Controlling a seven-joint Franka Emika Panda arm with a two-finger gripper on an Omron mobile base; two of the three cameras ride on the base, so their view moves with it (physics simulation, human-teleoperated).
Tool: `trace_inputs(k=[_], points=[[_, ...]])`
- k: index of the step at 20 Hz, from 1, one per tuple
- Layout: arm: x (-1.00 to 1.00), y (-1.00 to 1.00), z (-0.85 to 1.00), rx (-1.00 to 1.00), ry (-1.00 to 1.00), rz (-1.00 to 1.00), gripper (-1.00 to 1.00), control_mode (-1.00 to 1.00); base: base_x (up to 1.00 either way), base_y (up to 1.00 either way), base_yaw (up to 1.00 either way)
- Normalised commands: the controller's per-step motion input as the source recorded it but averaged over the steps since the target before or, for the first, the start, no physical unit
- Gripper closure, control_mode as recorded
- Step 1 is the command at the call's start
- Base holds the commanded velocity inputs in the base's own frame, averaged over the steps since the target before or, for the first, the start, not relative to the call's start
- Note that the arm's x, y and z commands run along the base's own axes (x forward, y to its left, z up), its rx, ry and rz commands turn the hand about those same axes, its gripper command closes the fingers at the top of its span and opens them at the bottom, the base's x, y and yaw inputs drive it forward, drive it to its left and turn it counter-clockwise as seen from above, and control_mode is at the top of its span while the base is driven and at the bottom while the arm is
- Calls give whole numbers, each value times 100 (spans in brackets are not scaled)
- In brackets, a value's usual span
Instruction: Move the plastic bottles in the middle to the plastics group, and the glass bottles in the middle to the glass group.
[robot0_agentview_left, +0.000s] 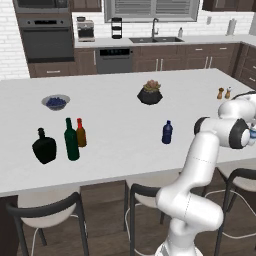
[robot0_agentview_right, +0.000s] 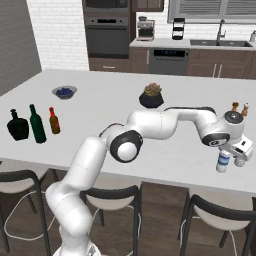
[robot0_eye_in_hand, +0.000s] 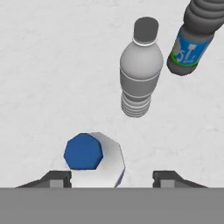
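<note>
White, blue-capped bottle (robot0_eye_in_hand: 96, 161) stands upright between the spread end effector (robot0_eye_in_hand: 112, 178).

Arm stretched right, pincer (robot0_eye_in_hand: 111, 177) parted, pointing down

Counter (robot0_agentview_left: 115, 107): white island top.
Left end: black flask (robot0_agentview_left: 44, 146), green bottle (robot0_agentview_left: 71, 140), amber bottle (robot0_agentview_left: 80, 133), close together.
Behind them: bowl (robot0_agentview_left: 55, 102).
Middle: plant pot (robot0_agentview_left: 150, 93), blue bottle (robot0_agentview_left: 167, 132).
Right: shakers (robot0_agentview_left: 223, 93).

A tall green bottle (robot0_agentview_left: 71, 140) stands between a black flask (robot0_agentview_left: 44, 147) and an amber bottle (robot0_agentview_left: 80, 133) (close to it); a dark blue bottle (robot0_agentview_left: 167, 132) stands well apart on the surface (robot0_agentview_left: 110, 115).
</note>
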Motion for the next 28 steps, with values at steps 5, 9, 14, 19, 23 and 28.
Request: trace_inputs(k=[5,9,14,19,23,28], points=[[0,9,0,0,0,0,-100,-100,0,0,0],[-19,15,14,0,-1,0,-100,-100,0,0,0],[-63,46,24,0,0,0,-100,-100,0,0,0],[-60,95,10,-1,0,0,-100,-100,0,0,0],[-4,100,17,-6,-4,0,-100,-100,0,0,0],[1,100,16,-4,1,6,-100,-100,0,0,0]])
